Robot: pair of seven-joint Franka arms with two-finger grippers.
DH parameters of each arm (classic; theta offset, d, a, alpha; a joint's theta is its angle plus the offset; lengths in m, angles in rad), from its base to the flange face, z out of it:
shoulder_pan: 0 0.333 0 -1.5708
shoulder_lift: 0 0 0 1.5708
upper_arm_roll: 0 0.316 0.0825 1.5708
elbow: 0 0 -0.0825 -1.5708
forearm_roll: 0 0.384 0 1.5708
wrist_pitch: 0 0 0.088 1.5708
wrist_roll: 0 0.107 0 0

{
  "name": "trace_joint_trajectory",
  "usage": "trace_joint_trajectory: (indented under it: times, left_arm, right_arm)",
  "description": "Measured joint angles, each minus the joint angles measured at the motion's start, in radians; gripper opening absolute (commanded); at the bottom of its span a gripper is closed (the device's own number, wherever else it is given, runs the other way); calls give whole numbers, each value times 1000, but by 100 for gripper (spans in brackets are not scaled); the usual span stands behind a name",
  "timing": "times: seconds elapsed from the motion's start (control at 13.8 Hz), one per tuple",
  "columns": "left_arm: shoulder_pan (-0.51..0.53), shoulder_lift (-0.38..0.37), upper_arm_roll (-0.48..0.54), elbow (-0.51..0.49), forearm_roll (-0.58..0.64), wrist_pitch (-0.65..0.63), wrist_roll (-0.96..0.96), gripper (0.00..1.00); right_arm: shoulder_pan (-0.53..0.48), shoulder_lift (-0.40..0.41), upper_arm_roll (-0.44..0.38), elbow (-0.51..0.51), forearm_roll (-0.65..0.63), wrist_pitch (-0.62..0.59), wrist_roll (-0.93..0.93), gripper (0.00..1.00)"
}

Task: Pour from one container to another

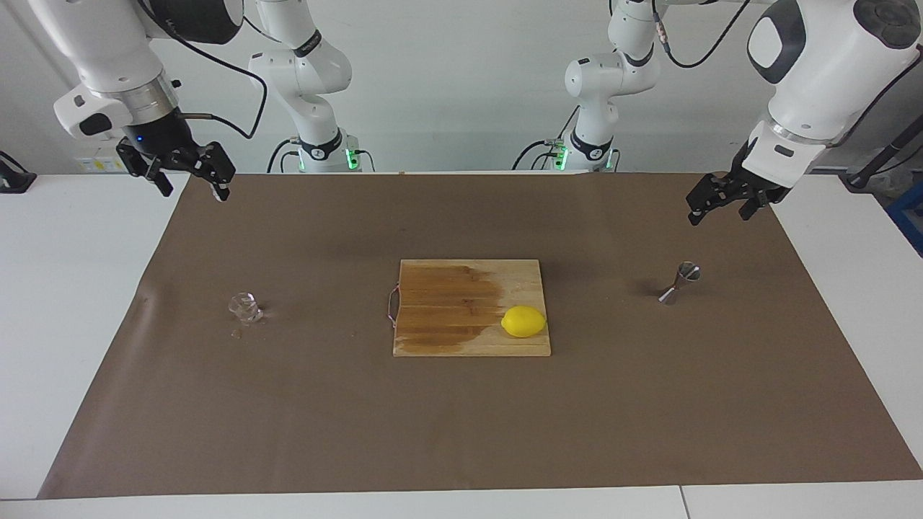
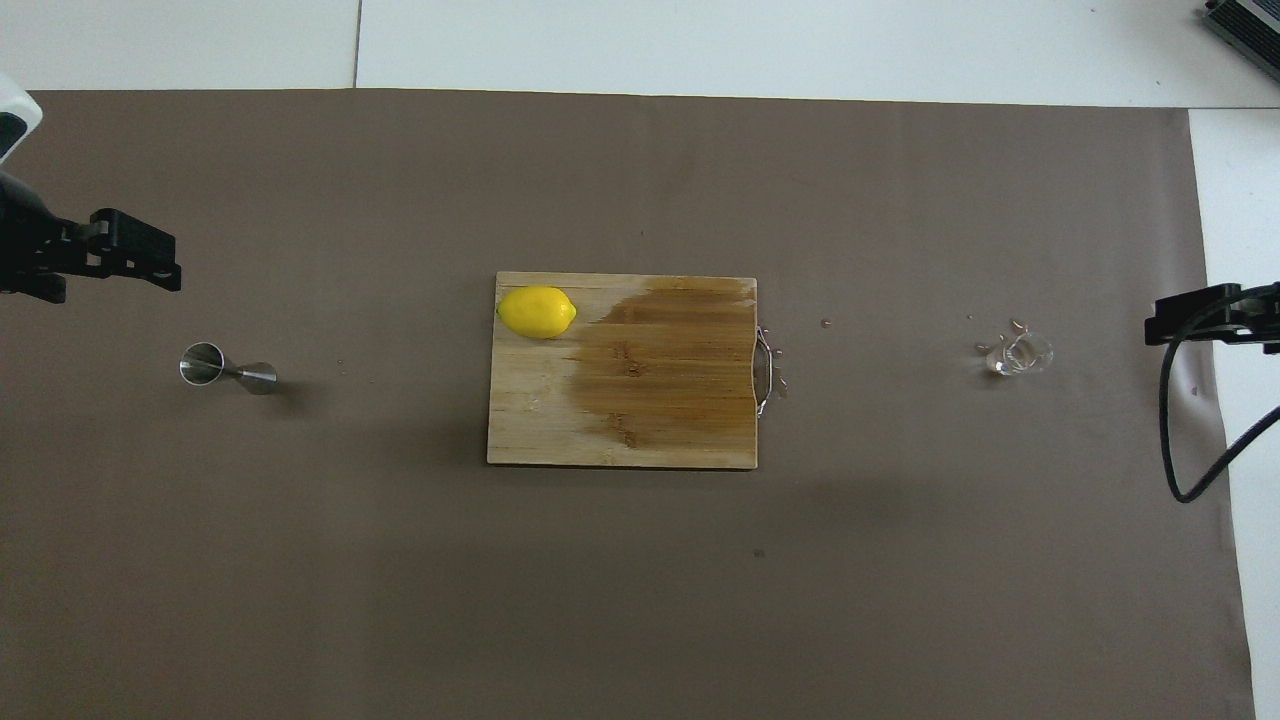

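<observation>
Both arms just wait up in the air, left gripper point(image 1: 728, 205) and right gripper point(image 1: 189, 178) spread wide and holding nothing. The glass cup point(image 1: 244, 307) stands on the brown mat point(image 1: 461, 432) toward the right arm's end. The jigger point(image 1: 679, 282) stands at the left arm's end, with a cutting board point(image 1: 447, 310) and lemon point(image 1: 523, 321) in between.

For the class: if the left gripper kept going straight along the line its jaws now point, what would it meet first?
The left gripper points down toward the brown mat, jaws open. It would probably meet bare mat first, close to the metal jigger; depth is unclear, so it might clip it.
</observation>
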Motion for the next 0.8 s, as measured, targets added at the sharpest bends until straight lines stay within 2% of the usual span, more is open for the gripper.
trace_joint_trajectory:
  times: [0.58,0.8]
  left_arm:
    - [4,-4,4,-4,0,-2,0,100]
    - [58,-13,7,-30,-71,-5,0,100]
  right_arm:
    - [0,0,0,0,0,0,0,100]
    - [0,0,0,0,0,0,0,100]
